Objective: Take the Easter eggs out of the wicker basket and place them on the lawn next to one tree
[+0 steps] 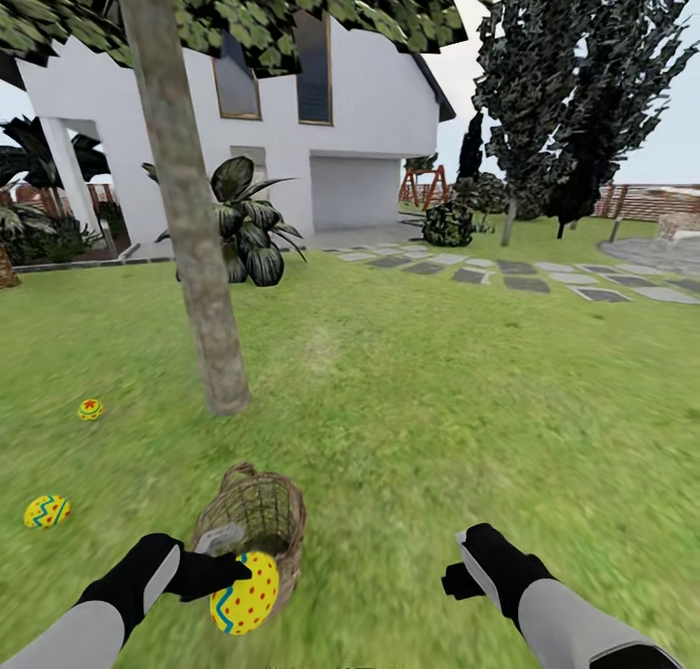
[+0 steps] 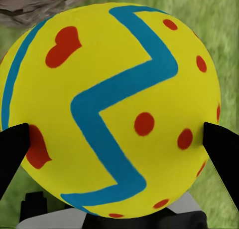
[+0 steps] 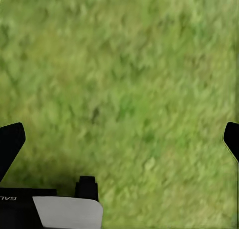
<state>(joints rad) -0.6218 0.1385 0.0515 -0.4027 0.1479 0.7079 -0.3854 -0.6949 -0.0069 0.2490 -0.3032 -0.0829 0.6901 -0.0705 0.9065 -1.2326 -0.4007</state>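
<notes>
My left gripper point(image 1: 231, 580) is shut on a yellow Easter egg point(image 1: 245, 593) with red dots and a blue zigzag, held just in front of the wicker basket point(image 1: 255, 509). In the left wrist view the egg point(image 2: 114, 109) sits between both black fingertips point(image 2: 12, 149). The basket stands tilted on the lawn point(image 1: 408, 406), a short way in front of the tree point(image 1: 190, 231). Two more eggs lie on the grass left of the trunk, one nearer it point(image 1: 90, 409) and one closer to me point(image 1: 46, 510). My right gripper point(image 1: 465, 580) hangs open over bare grass point(image 3: 119, 79).
A leafy shrub point(image 1: 248, 227) grows behind the tree, in front of the white house point(image 1: 360, 115). Stepping stones point(image 1: 525, 280) cross the grass at the right toward dark cypresses point(image 1: 564, 86). Open lawn stretches to the right of the basket.
</notes>
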